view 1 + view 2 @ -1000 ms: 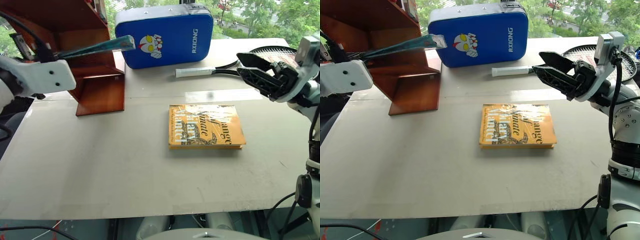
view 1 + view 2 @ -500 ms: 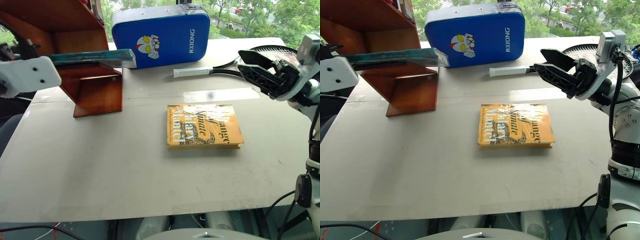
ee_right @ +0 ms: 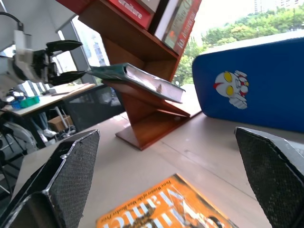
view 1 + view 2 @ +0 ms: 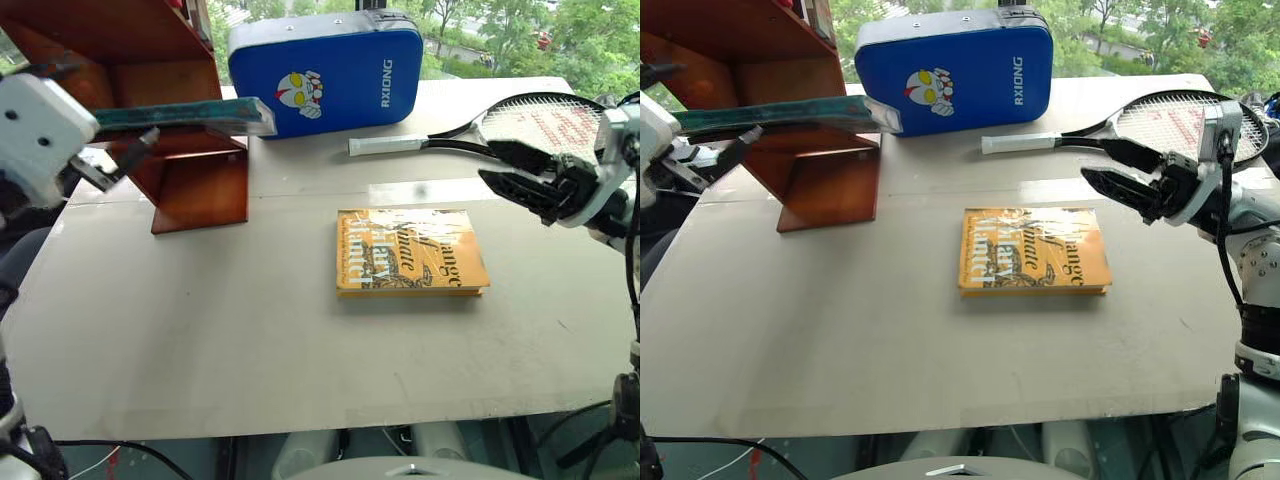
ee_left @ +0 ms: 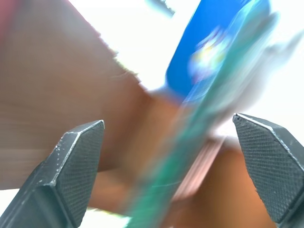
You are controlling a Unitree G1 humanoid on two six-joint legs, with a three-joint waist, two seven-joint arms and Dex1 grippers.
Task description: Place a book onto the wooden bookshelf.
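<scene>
At the upper left of the head views, the thin teal-green book (image 4: 185, 116) lies flat on a lower board of the large reddish-brown wooden bookshelf (image 4: 200, 185), one corner jutting past the board's edge toward the blue padded case (image 4: 325, 68) at upper centre. The left end effector (image 4: 715, 150) sits at the far left edge, its black fingers spread apart and released, just beside the book's near end. In the middle of the grey table (image 4: 200, 330) rests the yellow-orange book (image 4: 411, 251). At the right, the right end effector (image 4: 520, 172) hangs wide open and empty, near a racket (image 4: 520, 115). The risk, as I judge it: the overhanging book could tip or slide off if a withdrawing finger clips it.
</scene>
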